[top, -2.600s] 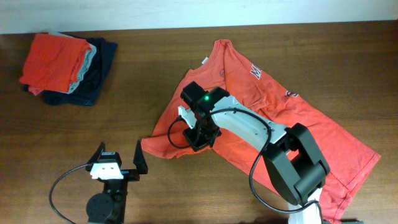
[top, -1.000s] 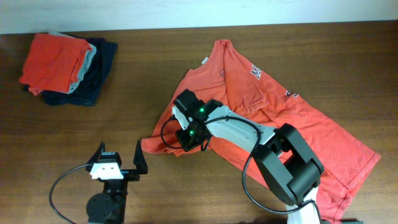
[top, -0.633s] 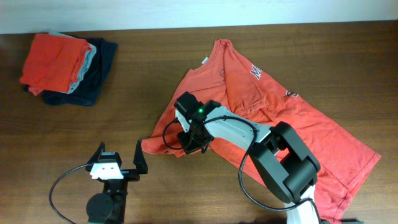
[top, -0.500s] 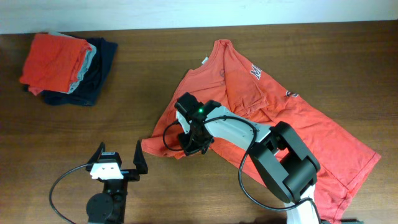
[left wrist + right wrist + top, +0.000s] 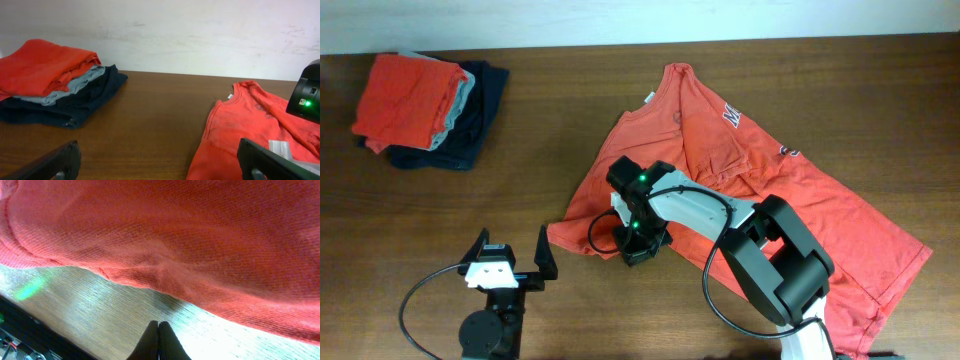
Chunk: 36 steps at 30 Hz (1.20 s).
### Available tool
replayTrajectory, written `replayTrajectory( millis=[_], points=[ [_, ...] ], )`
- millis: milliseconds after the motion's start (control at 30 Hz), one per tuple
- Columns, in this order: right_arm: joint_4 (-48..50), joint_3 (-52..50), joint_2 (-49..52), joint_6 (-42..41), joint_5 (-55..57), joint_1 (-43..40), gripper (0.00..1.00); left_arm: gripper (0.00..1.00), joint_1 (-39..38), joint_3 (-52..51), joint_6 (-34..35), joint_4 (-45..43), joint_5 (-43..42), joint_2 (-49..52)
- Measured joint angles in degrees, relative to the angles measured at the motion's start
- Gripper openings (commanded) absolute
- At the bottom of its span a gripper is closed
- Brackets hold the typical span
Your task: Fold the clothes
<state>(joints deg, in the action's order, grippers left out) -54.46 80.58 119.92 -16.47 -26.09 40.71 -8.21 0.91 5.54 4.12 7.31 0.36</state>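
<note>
At the near edge, left of centre, the left gripper (image 5: 512, 250) stands with its jaws wide and nothing between them, unmoved. Beyond it, the right gripper (image 5: 159, 339) has slid slightly toward the near edge since half a second ago. Its fingers are pressed together over bare tabletop (image 5: 570, 120), just off the hem of the lettered T-shirt (image 5: 800, 200). That shirt sprawls unchanged from the centre to the near right corner. In the far left corner a folded T-shirt (image 5: 405, 95) tops a grey garment (image 5: 460, 105) and a navy garment (image 5: 480, 125).

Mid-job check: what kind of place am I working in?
Probably a robotics lab bench, not a home: a wooden table against a plain white wall, a left arm and right arm at it, an orange-red T-shirt laid out for folding.
</note>
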Motion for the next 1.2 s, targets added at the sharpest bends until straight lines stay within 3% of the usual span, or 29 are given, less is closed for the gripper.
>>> replayTrajectory(
  millis=[667,1200],
  points=[
    [13.0,0.5,0.2,-4.3,4.2,0.1,0.04,1.00,0.0,0.0,0.0,0.0,0.0,0.0],
    [10.4,0.2,0.9,-7.5,1.5,0.1,0.10,0.99,0.0,0.0,0.0,0.0,0.0,0.0]
  ],
)
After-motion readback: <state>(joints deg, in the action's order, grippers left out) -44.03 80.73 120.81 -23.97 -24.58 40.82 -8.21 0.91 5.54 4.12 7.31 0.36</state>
